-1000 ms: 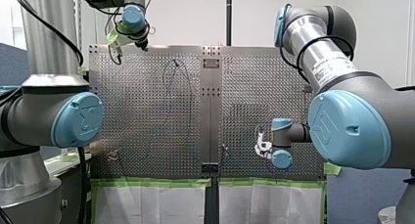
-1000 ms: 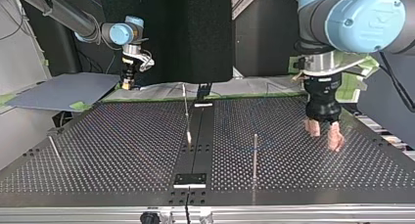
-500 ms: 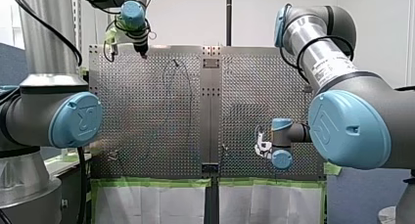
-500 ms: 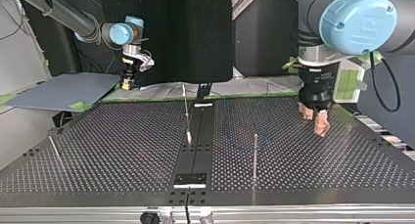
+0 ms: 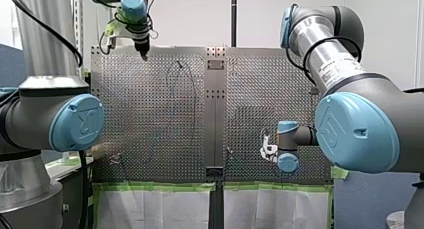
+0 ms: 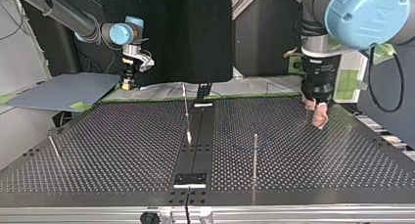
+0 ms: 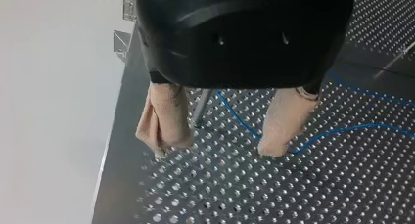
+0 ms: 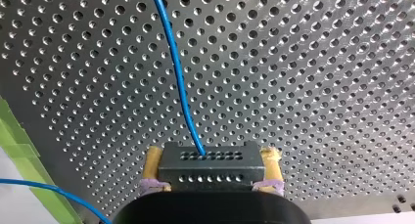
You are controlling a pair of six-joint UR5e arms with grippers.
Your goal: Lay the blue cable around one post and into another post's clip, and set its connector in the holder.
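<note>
The blue cable [image 8: 177,77] runs over the perforated table into a black connector [image 8: 208,171]. My right gripper [image 8: 211,156] is shut on that connector with its yellow pads, and hangs beyond the table's far left edge in the top view [image 6: 128,81]. My left gripper [image 7: 220,145] stands open just above the table, its beige pads [image 7: 166,121] apart. A loop of blue cable [image 7: 240,121] and a thin post [image 7: 199,109] lie between them. In the top view my left gripper [image 6: 315,114] is at the far right. The black holder [image 6: 190,179] sits at the near middle.
Thin posts stand at the top view's middle [image 6: 255,153], centre back [image 6: 186,111] and near left [image 6: 54,148]. A grey sheet [image 6: 63,89] lies off the table's far left. Green tape [image 5: 155,186] edges the table near the arms.
My left gripper has moved back and a little to the left in the top view and turned about its wrist. My right gripper has stayed still, shut on the connector.
</note>
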